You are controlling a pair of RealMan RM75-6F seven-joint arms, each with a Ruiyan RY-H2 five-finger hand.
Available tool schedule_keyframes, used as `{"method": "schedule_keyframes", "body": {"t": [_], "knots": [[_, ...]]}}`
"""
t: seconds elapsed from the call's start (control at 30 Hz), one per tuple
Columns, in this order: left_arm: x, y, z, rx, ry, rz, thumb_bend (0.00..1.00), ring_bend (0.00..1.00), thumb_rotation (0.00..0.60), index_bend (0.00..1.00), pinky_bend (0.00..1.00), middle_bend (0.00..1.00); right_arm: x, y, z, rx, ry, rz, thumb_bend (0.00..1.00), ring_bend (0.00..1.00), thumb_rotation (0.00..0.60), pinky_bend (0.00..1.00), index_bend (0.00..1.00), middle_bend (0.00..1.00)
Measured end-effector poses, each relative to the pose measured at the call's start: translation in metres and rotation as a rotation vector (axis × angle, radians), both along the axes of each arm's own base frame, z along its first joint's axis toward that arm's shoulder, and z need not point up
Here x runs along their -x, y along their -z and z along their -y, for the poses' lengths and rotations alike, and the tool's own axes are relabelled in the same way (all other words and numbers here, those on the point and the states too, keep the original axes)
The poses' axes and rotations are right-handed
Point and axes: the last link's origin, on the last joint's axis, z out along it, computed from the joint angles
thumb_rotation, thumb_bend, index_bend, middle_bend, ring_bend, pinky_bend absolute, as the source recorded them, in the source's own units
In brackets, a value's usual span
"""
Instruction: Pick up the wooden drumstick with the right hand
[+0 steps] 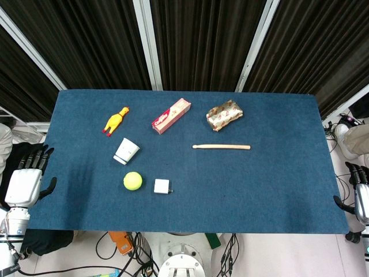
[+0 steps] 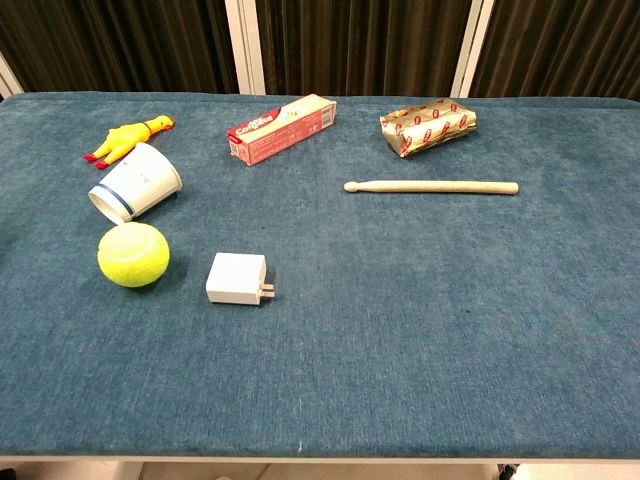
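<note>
The wooden drumstick (image 1: pixel 221 147) (image 2: pixel 431 186) lies flat on the blue table, right of centre, its tip pointing left. My right hand (image 1: pixel 360 190) hangs off the table's right edge, well away from the stick, fingers apart and holding nothing. Off the left edge, my left hand (image 1: pixel 26 176) is likewise open and empty. Neither hand shows in the chest view.
A snack packet (image 1: pixel 224 115) sits just behind the drumstick and a toothpaste box (image 1: pixel 171 115) to its left. Further left are a rubber chicken (image 1: pixel 115 120), a tipped paper cup (image 1: pixel 126 151), a tennis ball (image 1: pixel 132 181) and a white charger (image 1: pixel 161 186).
</note>
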Motion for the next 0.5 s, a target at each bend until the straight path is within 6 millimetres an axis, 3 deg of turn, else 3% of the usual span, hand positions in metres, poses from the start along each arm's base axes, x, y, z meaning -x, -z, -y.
{"method": "schedule_keyframes", "body": {"t": [0.5], "knots": [[-0.0002,0.0014,-0.0001,0.008,-0.003,-0.008,0.39,0.06,0.600,0.00,0.11,0.00,0.0009,0.0050,0.0039,-0.014,0.012,-0.010,0.31,0.17,0.600,0.03,0.21,0.23]]}}
